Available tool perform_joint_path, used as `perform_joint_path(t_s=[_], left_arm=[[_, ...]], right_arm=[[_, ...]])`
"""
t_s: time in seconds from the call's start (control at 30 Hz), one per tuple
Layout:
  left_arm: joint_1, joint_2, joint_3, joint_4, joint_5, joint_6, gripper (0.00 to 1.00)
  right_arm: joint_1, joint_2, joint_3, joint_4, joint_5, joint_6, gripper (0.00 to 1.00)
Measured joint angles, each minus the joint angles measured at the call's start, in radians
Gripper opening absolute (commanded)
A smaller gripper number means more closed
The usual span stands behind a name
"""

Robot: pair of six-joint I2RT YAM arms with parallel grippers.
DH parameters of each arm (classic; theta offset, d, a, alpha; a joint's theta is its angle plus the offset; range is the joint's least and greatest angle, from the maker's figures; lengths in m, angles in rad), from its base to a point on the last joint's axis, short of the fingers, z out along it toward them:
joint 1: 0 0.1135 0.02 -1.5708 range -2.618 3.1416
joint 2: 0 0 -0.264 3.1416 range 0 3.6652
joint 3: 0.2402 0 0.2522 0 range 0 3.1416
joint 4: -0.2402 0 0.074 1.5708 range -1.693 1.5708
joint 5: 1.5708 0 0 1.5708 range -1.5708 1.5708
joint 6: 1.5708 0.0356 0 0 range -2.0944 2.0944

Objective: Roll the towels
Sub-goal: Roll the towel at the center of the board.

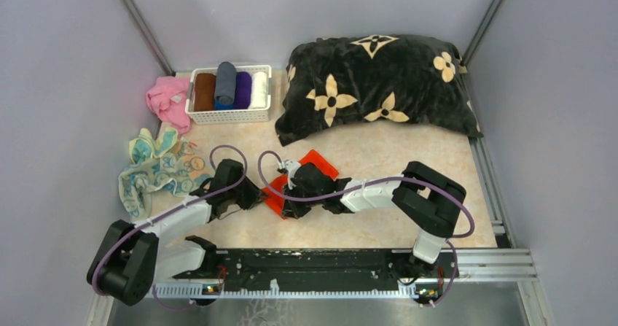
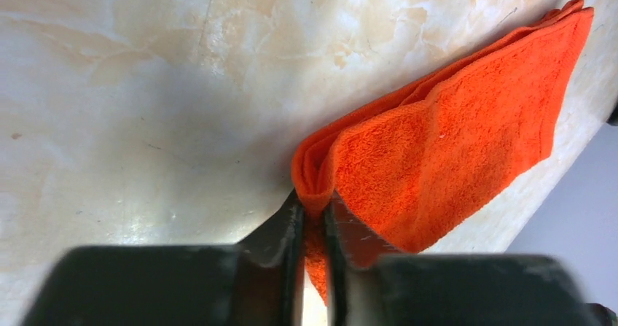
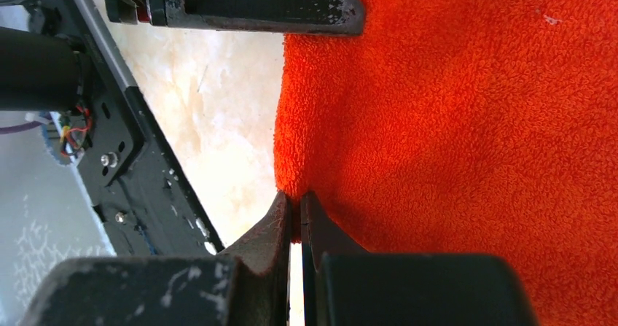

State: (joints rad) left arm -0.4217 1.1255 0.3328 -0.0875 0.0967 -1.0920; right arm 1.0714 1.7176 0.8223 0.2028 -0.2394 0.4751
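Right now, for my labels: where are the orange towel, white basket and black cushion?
orange towel (image 2: 452, 144): left wrist view, middle of folded top layer.
white basket (image 1: 229, 114): top view, front wall.
black cushion (image 1: 412, 78): top view, black middle.

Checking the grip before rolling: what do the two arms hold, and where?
Both hold the orange towel: left fingers pinch a folded corner, right fingers its edge.

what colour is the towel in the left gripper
Plain orange-red towel; clearest in the left wrist view.
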Motion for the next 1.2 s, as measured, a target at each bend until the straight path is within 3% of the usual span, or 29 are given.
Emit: perform_joint_path(t_s=[0.1, 0.27, 0.5, 0.73, 1.2], left_arm=[[-0.002, -0.015, 0.009, -0.012, -0.018, 0.013, 0.57], [-0.002, -0.087, 0.035, -0.085, -0.077, 0.048, 0.70], [-0.002, -0.241, 0.045, -0.222, -0.091, 0.087, 0.70], [-0.002, -0.322, 0.036, -0.275, -0.068, 0.101, 0.68], [-0.002, -0.195, -0.007, -0.167, 0.009, 0.123, 0.60]], right_arm=[[-0.015, 0.000, -0.011, 0.027, -0.031, 0.023, 0.00], [-0.059, 0.001, -0.047, 0.100, -0.128, 0.101, 0.00], [-0.156, 0.063, -0.133, 0.317, -0.290, 0.291, 0.00], [-0.200, 0.111, -0.181, 0.419, -0.343, 0.420, 0.00], [-0.225, 0.163, -0.214, 0.496, -0.364, 0.541, 0.00]])
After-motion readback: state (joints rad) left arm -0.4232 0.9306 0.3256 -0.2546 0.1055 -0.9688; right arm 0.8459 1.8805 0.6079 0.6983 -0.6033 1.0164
